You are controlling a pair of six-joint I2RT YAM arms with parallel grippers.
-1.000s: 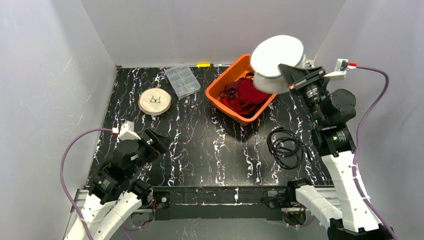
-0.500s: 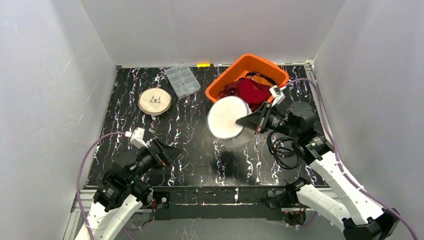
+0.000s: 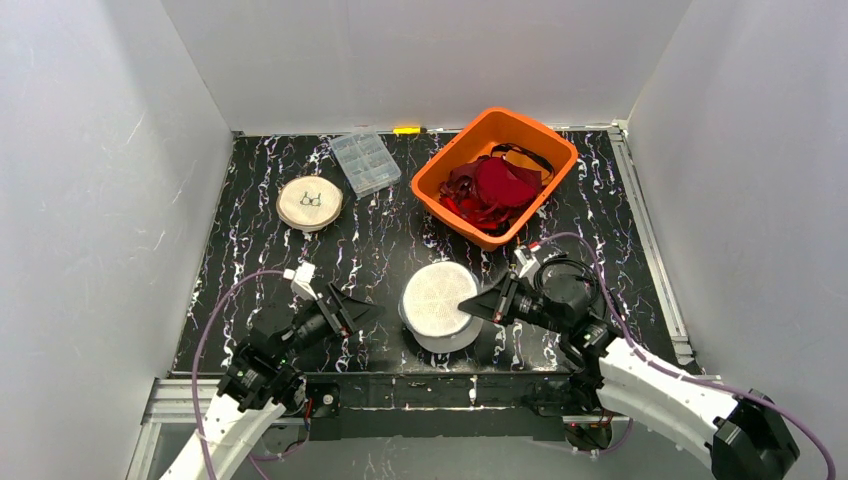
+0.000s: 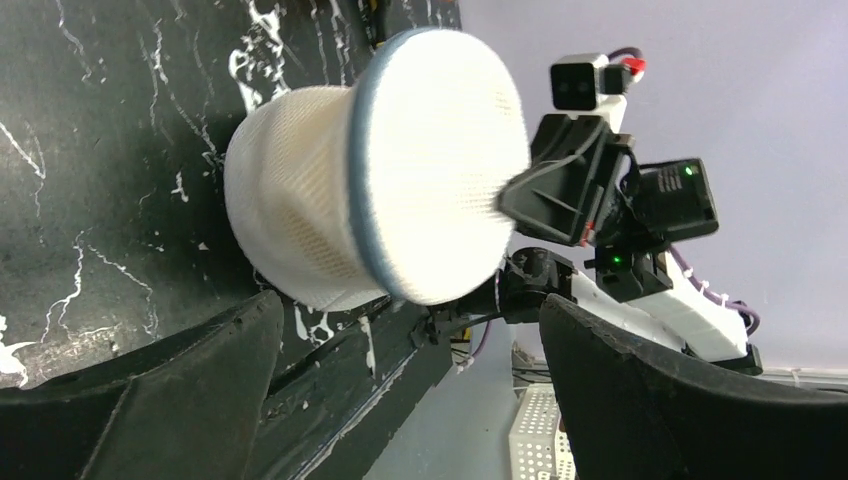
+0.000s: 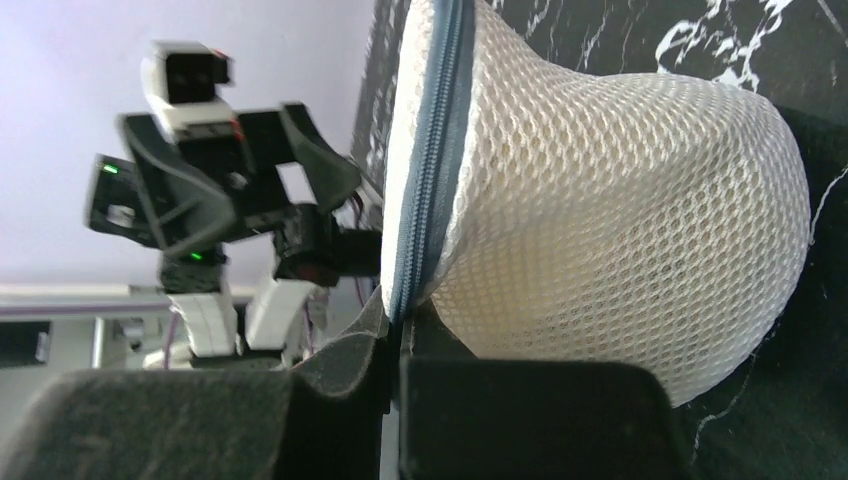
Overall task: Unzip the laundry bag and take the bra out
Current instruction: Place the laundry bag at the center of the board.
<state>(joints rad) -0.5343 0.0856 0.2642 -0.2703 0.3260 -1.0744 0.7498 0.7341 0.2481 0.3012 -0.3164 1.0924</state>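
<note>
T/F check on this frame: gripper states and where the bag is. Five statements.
1. The right gripper is shut on the laundry bag. True.
2. The left gripper is shut. False: its jaws stand wide open, apart from the bag.
3. The laundry bag lies in the orange bin. False: it is at the near middle of the table, held by the right gripper.
4. The orange bin holds red garments. True.
5. The clear compartment box sits left of the orange bin in the top view. True.

Left end effector (image 3: 358, 312) spread wide, right end effector (image 3: 472, 306) pinched tight, facing it
</note>
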